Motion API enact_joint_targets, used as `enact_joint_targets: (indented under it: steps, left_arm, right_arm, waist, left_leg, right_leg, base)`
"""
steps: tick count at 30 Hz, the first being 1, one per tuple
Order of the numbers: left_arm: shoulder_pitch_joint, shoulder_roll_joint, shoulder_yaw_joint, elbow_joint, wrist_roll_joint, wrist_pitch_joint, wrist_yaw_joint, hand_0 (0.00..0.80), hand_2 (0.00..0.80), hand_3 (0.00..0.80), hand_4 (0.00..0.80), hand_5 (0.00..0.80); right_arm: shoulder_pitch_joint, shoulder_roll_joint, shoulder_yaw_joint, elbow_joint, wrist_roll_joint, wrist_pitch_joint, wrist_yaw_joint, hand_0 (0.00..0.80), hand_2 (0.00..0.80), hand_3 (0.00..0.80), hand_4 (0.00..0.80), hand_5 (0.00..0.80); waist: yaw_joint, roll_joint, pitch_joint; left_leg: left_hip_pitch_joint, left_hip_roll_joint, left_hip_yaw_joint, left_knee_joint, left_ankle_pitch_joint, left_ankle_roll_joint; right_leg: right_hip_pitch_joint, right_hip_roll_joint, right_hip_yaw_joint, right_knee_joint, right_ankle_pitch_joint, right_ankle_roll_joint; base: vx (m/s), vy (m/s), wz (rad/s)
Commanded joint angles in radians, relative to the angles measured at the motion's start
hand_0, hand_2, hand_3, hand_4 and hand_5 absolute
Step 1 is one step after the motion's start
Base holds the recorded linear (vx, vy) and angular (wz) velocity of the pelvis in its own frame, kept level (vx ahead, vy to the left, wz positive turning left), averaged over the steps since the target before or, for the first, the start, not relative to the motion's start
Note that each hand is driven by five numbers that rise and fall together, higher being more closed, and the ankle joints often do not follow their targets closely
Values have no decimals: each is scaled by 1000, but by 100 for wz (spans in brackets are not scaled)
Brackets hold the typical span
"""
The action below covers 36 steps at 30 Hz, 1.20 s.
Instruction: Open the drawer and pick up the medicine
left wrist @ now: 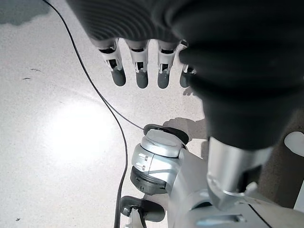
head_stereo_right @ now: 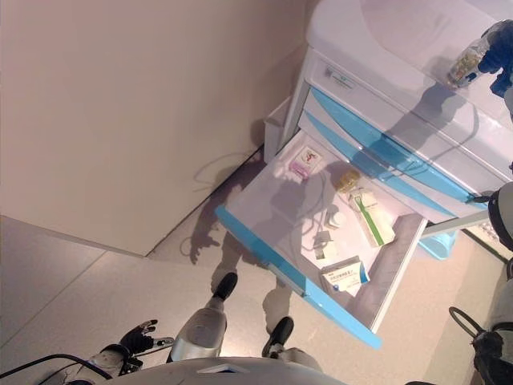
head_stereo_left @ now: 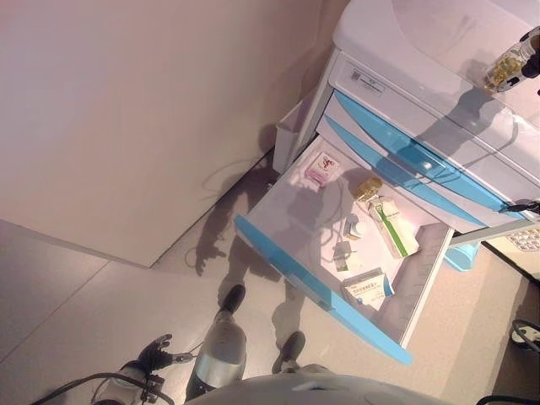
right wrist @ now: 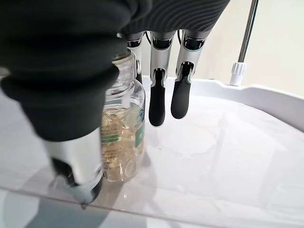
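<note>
Two robot hands appear at this moment, one busy and one idle. Largest is the medical cart (head_stereo_left: 439, 101), standing against the wall, its white top serving as a counter (head_stereo_left: 396, 34) with a raised rim. Below the counter, one blue-fronted drawer (head_stereo_left: 312, 278) stands pulled fully out, so the opening step reads as done; the blue-fronted drawers above it are closed. On the drawer's floor lie a green-and-white box (head_stereo_left: 392, 226) near the back, a white-and-blue box (head_stereo_left: 367, 289) towards the front edge, a small pink-printed packet (head_stereo_left: 322, 169) at the far corner, and a few small bottles between them. Smaller again, the right robot hand (right wrist: 161, 102) is over the counter's near side, thumb and fingers on opposite sides of a clear medicine bottle (right wrist: 121, 137) of yellow capsules; the bottle's base seems to meet the counter, probably being set down. The left robot hand (left wrist: 140, 71) hangs low over the floor, fingers slack and empty, clear of the work.
</note>
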Motion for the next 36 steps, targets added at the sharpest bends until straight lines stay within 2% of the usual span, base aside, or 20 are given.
enact_joint_targets:
  steps: [1,11,23,30,36]
  left_arm:
    - [19,33,-12,5,-25,-17,-2,0,0,0,0,0]
    - [27,31,-8,2,-16,-10,-8,0,0,0,0,0]
    - [32,28,-15,6,0,-2,-14,0,0,0,0,0]
    - [33,21,-18,17,16,6,-14,0,0,0,0,0]
    - [29,20,-16,28,43,26,-20,0,0,0,0,0]
  right_arm:
    - [-108,-63,117,2,-15,-19,-33,0,0,0,0,0]
    - [-115,-76,111,2,-33,-57,-99,0,0,0,0,0]
    - [-103,-87,83,-19,45,-129,-165,0,0,0,0,0]
    - [-62,-85,22,-51,161,-205,-202,0,0,0,0,0]
    - [-14,-88,-33,-91,225,-263,-187,0,0,0,0,0]
  waist:
    - [6,-5,8]
    - [4,-3,-8]
    - [-5,-1,-33]
    - [-18,0,-54]
    - [-40,1,-76]
  left_leg:
    - [48,-40,66,0,-115,41]
    - [59,-42,73,0,-122,42]
    - [83,-45,87,0,-134,45]
    - [101,-43,105,0,-144,46]
    - [119,-41,127,0,-156,48]
  right_leg:
    - [-10,30,18,46,-19,-17]
    - [-2,26,17,45,-18,-11]
    - [17,18,19,41,-15,0]
    - [28,14,27,35,-10,8]
    - [35,11,44,30,-4,15]
  base:
    - [0,0,0]
    - [0,0,0]
    - [-1,4,-2]
    - [-15,4,-6]
    - [-34,-8,-10]
